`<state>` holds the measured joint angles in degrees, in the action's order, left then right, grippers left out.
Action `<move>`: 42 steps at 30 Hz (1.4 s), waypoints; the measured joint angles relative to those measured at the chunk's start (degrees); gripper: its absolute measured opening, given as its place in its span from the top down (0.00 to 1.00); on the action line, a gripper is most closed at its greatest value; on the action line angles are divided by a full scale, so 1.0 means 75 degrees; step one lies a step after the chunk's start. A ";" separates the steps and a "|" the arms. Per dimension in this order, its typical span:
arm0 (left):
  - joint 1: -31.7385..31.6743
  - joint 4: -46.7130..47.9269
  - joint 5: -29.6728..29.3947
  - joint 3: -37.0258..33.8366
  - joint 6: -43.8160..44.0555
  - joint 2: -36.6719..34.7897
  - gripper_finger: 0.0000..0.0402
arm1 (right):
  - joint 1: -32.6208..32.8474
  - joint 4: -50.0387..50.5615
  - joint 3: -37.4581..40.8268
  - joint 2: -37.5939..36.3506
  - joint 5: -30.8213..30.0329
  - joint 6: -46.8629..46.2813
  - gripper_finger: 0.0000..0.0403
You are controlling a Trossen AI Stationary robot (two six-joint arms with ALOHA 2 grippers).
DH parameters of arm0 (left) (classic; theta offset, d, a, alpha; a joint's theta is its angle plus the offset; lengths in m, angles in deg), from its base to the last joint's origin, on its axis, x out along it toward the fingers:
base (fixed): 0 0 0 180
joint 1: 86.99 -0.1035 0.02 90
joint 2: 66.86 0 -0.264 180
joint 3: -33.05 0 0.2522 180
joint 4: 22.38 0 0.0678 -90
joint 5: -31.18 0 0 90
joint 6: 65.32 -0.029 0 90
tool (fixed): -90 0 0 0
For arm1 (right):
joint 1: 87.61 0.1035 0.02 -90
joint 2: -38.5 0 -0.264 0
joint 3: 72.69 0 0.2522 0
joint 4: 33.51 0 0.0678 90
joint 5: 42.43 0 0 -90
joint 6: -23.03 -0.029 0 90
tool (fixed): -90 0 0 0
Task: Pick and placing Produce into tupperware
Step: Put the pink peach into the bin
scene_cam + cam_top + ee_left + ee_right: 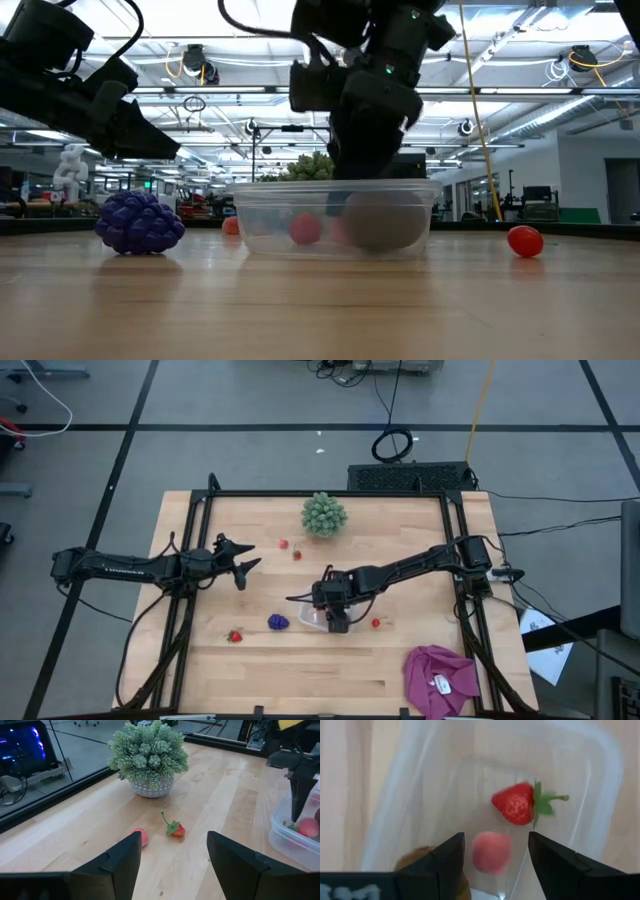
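Hovering right over the tupperware (313,617) near the middle of the table (420,550): right gripper (496,851), fingers (451,854) spread apart with nothing between them, pointing down into the clear box. Lying inside the box: a red strawberry (516,803) with green leaves, a round pinkish piece (491,852), and a brown kiwi (417,856) tucked against one wall (only its edge showing in the right wrist view, though the low view shows its oval bulk through the clear side).

Hanging above the left part of the table, well apart from the box: left gripper (243,560), fingers (122,861) parted and empty, pointing toward the middle.

Sitting on the wood just left of the tupperware: purple grape cluster (278,622). Lying farther left, near the front edge: one more strawberry piece (235,636). Resting right of the box: another red piece (376,623). Lying between the left gripper and the far side: two red pieces (283,544), one pale and round, one with a green stalk (174,827).

Standing at the far side, behind those two: green spiky plant (324,514) in a small pot. Lying crumpled at the near right corner: magenta cloth (440,678).
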<state>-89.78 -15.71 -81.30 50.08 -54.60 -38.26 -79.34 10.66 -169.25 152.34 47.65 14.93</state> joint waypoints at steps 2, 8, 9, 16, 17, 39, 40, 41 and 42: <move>0.0000 0.0000 0.0000 0.0000 0.0000 0.0003 0.43 | 0.0000 -0.0003 -0.0154 -0.0002 0.0000 0.0061 0.47; 0.0000 0.0000 0.0000 0.0000 0.0000 0.0003 0.43 | 0.0000 0.0309 -0.0833 -0.0003 0.0000 0.0259 0.47; 0.0000 0.0000 0.0003 0.0000 0.0000 0.0000 0.43 | 0.0003 0.0381 -0.0944 -0.0003 -0.0001 0.0259 0.47; 0.0000 0.0000 0.0004 0.0000 0.0000 0.0002 0.43 | 0.0006 0.0694 -0.1370 -0.0015 -0.0006 0.0259 0.47; 0.0000 0.0000 0.0005 0.0000 0.0000 0.0003 0.43 | 0.0006 0.0694 -0.1370 -0.0013 -0.0006 0.0259 0.47; 0.0000 -0.0012 0.0006 0.0000 0.0000 0.0002 0.43 | 0.0284 0.0662 -0.1368 -0.0012 0.0016 0.0160 0.55; 0.0000 -0.0011 0.0006 0.0000 0.0000 0.0002 0.43 | 0.0306 0.0662 -0.1368 -0.0012 0.0020 0.0039 0.54; 0.0000 -0.0009 0.0006 0.0000 0.0000 0.0002 0.43 | 0.0316 0.0660 -0.1367 -0.0012 0.0025 -0.0092 0.54; -0.0002 -0.0010 0.0006 0.0000 0.0000 0.0001 0.43 | 0.0332 0.0657 -0.1367 -0.0012 0.0038 -0.0224 0.54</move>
<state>-89.80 -15.78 -81.26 50.08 -54.60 -38.25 -76.84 15.60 -179.51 152.25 47.93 13.25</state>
